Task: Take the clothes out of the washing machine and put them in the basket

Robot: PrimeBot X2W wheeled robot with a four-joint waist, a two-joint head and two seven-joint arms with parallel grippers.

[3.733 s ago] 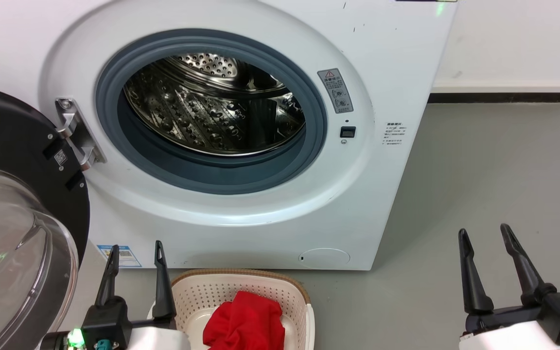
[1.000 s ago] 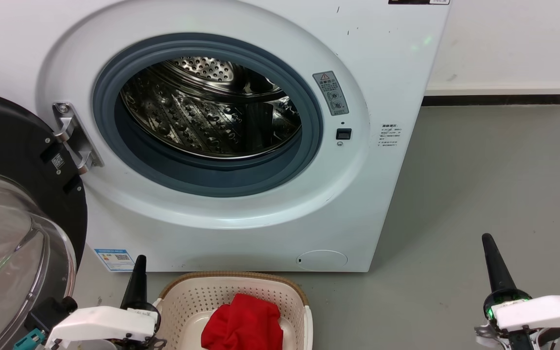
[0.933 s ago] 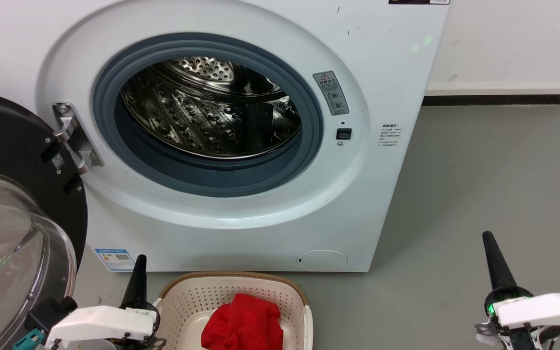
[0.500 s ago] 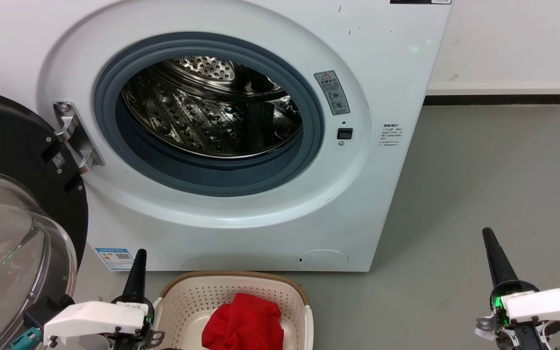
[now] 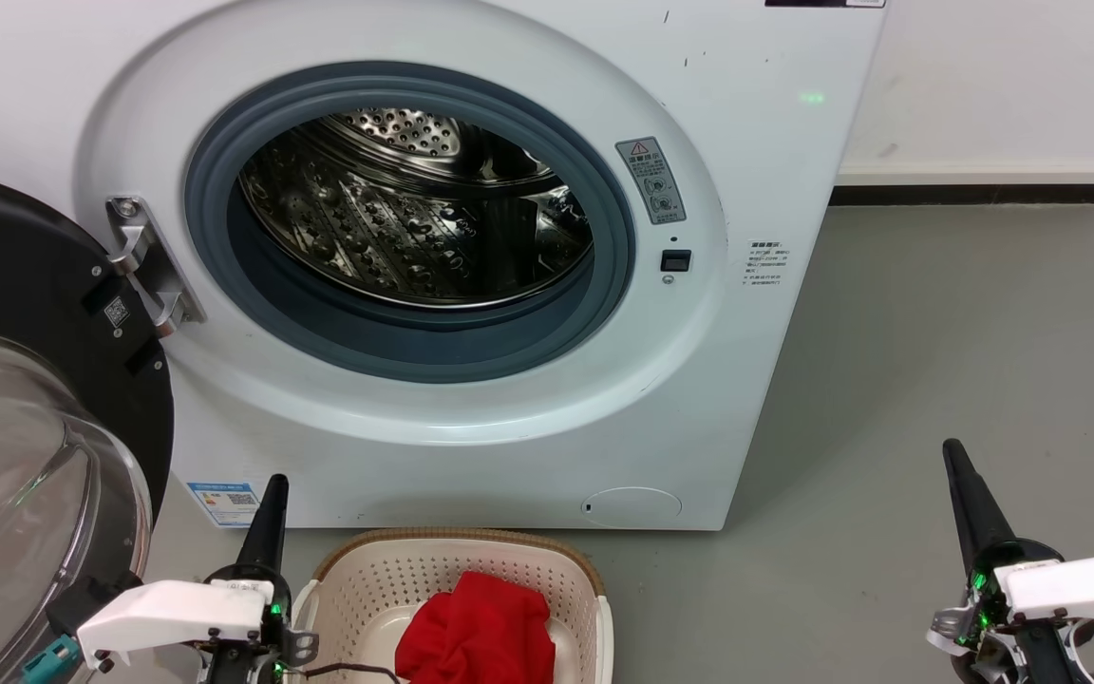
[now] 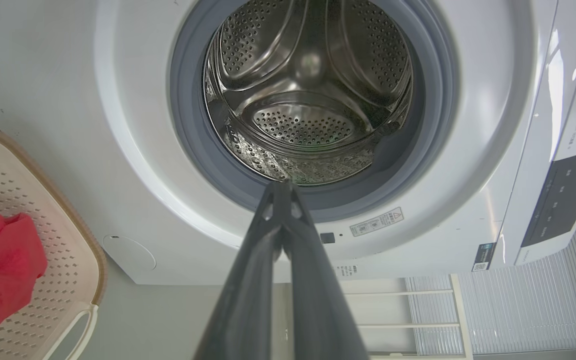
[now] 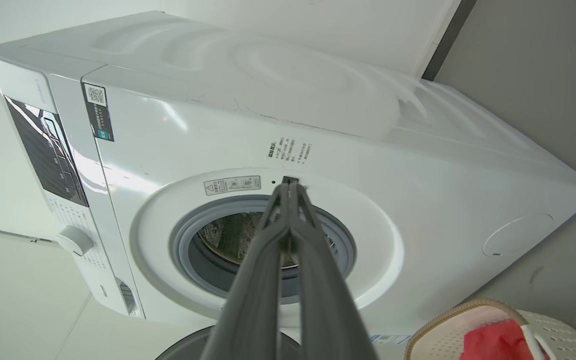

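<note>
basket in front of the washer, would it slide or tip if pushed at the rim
Probably slides easily: the basket is perforated plastic on a smooth grey floor. Likely light, holding just the bunched red clothes. Its low, wide shape suggests tipping is unlikely.

basket (image 5: pixel 357 579) cut off by the bottom edge | clothes (image 5: pixel 476 632) cropped there too | door (image 5: pixel 25 285) cut off at left | label (image 5: pixel 768 262) print too small to be read
</note>
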